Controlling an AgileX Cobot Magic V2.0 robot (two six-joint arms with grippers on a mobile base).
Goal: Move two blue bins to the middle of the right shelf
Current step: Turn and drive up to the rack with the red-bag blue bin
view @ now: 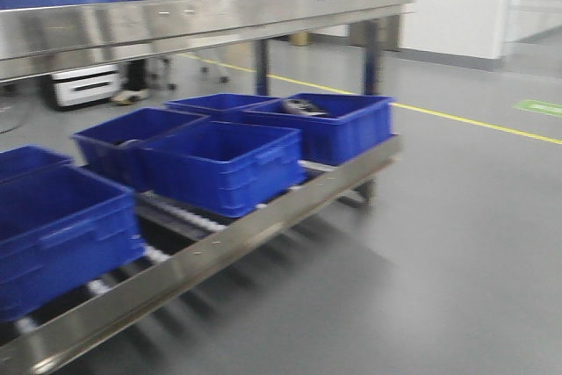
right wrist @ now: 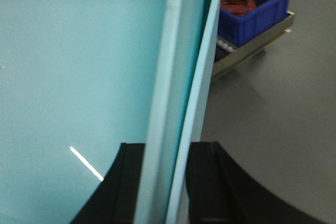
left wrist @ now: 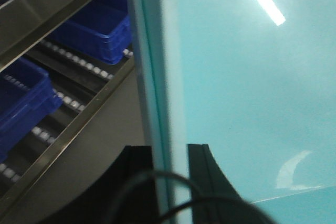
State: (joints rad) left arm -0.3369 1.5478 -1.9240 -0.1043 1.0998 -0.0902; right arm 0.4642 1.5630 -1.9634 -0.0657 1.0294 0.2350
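Note:
A light teal-blue bin fills both wrist views. In the left wrist view its wall (left wrist: 157, 77) runs up between the two black fingers (left wrist: 139, 174) of my left gripper (left wrist: 169, 169), which is shut on it. The bin's smooth face (left wrist: 252, 103) spreads out to the right. In the right wrist view the same kind of wall (right wrist: 176, 87) stands between the fingers (right wrist: 210, 182) of my right gripper (right wrist: 168, 179), also shut on it. Neither gripper nor the held bin shows in the front view. The shelf's lower roller level (view: 263, 217) carries several dark blue bins (view: 224, 164).
A steel upper shelf (view: 202, 19) holds more blue bins. One bin (right wrist: 254, 9) at the rack's end holds red and dark parts. Grey floor with a yellow line (view: 474, 120) lies to the right. The front view is motion-blurred.

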